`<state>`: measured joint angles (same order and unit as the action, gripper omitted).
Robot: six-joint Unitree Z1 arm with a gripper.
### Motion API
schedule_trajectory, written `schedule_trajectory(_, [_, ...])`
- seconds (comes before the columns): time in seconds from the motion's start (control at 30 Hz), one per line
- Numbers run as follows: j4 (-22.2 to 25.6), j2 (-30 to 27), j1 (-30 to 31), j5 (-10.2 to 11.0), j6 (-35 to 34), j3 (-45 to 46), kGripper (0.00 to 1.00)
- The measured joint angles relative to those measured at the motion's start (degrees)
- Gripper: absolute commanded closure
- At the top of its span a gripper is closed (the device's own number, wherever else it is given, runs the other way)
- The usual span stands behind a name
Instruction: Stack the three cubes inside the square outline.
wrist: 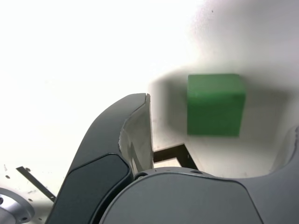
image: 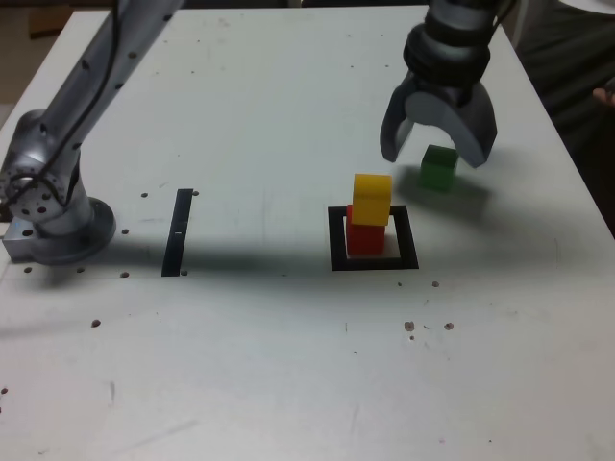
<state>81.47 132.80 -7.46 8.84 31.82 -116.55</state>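
A yellow cube [image: 372,199] sits on a red cube [image: 364,236], slightly offset, inside the black square outline [image: 337,240]. The green cube [image: 439,165] rests alone on the table to the exterior view's right of the stack and farther back. My gripper [image: 434,154] hangs just above the green cube with its jaws spread wide and nothing between them. In the wrist view the green cube [wrist: 215,104] lies on the table between the two fingers [wrist: 135,135], and a corner of the square outline [wrist: 174,155] shows beside the nearer finger.
A narrow black strip [image: 179,231] lies on the white table toward the exterior view's left, near the arm's base [image: 53,226]. Small dark specks dot the table. A person's fingers [image: 604,95] show at the exterior view's right edge.
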Motion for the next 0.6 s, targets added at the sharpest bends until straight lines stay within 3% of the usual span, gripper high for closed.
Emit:
schedule_trajectory(0.33, [3.0,4.8,-0.4,0.0,0.7,-5.2,0.26])
schedule_trajectory(0.6, [3.2,5.8,-0.4,0.8,0.7,-7.0,0.63])
